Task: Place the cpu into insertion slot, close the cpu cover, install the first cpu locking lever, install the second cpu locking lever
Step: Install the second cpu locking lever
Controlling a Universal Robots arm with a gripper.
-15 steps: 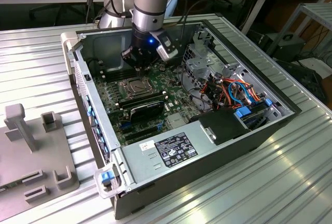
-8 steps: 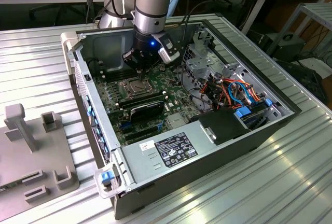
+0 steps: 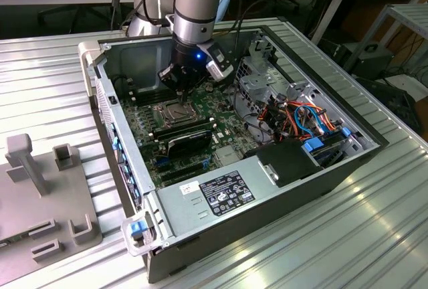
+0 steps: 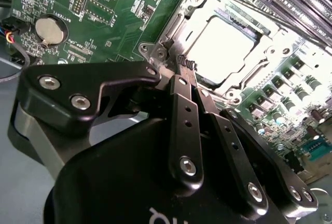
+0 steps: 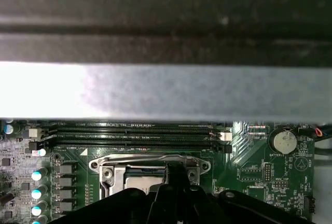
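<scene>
Silver cpu (image 4: 228, 43) lies socketed — second wrist view shows fingers (image 4: 184, 120) pressed together.

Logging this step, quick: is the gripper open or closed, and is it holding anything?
The gripper is closed, fingertips together at the corner of the cpu cover; nothing visibly held.

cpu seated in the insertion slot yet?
Yes, in the second wrist view the cpu lies silvery top up inside the insertion slot.
</scene>
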